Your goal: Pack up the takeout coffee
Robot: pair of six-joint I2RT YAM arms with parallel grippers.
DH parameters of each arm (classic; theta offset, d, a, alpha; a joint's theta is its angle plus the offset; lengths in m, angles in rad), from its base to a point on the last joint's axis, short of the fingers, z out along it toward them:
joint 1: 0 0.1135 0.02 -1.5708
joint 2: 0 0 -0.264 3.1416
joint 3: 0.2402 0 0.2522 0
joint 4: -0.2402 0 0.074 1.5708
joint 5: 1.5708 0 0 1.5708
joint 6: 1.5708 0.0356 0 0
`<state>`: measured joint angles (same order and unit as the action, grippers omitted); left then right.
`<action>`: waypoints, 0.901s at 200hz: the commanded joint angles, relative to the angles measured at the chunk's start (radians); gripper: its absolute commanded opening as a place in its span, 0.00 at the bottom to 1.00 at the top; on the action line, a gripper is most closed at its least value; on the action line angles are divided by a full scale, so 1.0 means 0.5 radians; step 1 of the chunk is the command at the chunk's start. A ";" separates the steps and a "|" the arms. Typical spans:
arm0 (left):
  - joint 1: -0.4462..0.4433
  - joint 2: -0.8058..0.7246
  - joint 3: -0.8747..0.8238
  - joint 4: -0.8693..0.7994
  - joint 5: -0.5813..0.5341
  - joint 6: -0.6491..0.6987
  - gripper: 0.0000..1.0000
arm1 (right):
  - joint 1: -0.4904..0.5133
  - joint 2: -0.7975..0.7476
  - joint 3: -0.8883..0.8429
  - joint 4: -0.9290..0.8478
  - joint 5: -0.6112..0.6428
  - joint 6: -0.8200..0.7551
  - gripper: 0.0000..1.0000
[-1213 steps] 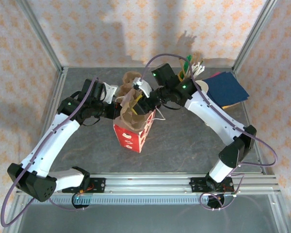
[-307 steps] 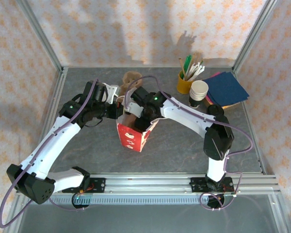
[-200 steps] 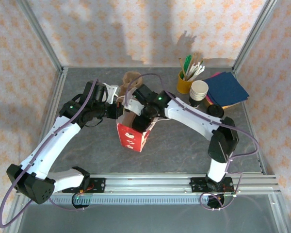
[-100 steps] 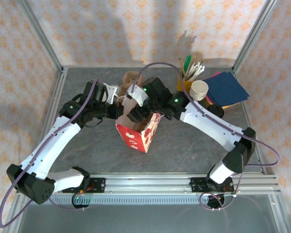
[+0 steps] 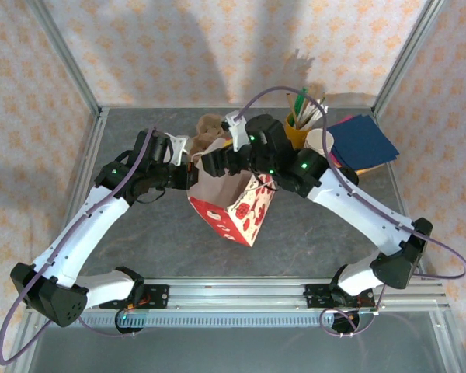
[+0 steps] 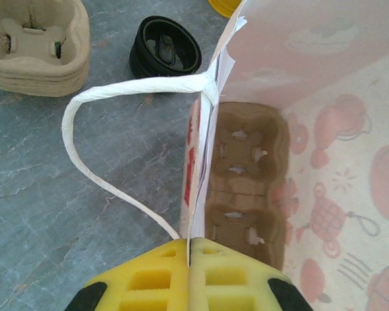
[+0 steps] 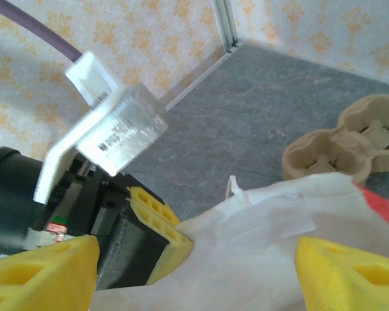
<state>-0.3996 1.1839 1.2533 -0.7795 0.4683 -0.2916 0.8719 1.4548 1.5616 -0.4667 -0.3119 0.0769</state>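
The red-and-white paper bag (image 5: 241, 214) stands tilted mid-tabletop (image 5: 295, 233), with a brown pulp cup carrier (image 6: 246, 181) lying inside. The left fingers (image 6: 149, 278) are clamped on the bag's rim. The right fingers (image 7: 45, 265) are spread wide over its mouth, gripping nothing. The small paper cup (image 5: 320, 140), white inside, stands far right beside a yellow cup of stirrers (image 5: 297, 128). Its round black plastic lid (image 6: 165, 55) lies on the grey tabletop. Patterned walls enclose the space.

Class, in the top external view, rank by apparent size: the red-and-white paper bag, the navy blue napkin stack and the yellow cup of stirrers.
Largest: red-and-white paper bag.
Middle: navy blue napkin stack.
Smallest: yellow cup of stirrers, partly hidden, clearly smallest.
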 commanded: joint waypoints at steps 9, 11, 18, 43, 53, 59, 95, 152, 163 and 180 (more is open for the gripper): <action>-0.001 -0.065 -0.019 0.068 0.020 -0.042 0.00 | 0.007 -0.015 -0.173 0.301 -0.069 0.137 0.79; -0.001 -0.064 -0.021 0.070 0.020 -0.043 0.00 | 0.007 -0.016 -0.182 0.318 -0.065 0.144 0.79; 0.000 -0.067 -0.027 0.076 0.021 -0.047 0.00 | 0.006 -0.013 -0.216 0.383 -0.048 0.165 0.79; -0.002 -0.071 -0.040 0.080 0.025 -0.052 0.00 | 0.008 -0.001 -0.302 0.577 -0.073 0.196 0.79; -0.002 -0.074 -0.048 0.086 0.028 -0.055 0.00 | 0.006 0.005 -0.331 0.633 -0.088 0.196 0.78; -0.002 -0.074 -0.054 0.092 0.035 -0.058 0.00 | 0.007 0.011 -0.348 0.673 -0.086 0.189 0.78; -0.002 -0.074 -0.069 0.093 0.039 -0.037 0.00 | 0.004 0.000 -0.585 1.139 -0.033 0.125 0.79; -0.001 -0.067 -0.071 0.096 0.057 -0.013 0.00 | -0.001 0.182 -0.558 1.253 -0.033 -0.020 0.80; -0.001 -0.064 -0.071 0.090 0.061 -0.006 0.00 | -0.007 0.189 -0.573 1.293 -0.009 -0.025 0.80; -0.002 -0.066 -0.070 0.084 0.070 0.006 0.00 | -0.027 0.193 -0.575 1.360 -0.029 -0.014 0.80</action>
<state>-0.3721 1.1706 1.2201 -0.7662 0.4366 -0.3214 0.8635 1.5169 1.2694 0.1158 -0.3412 0.0921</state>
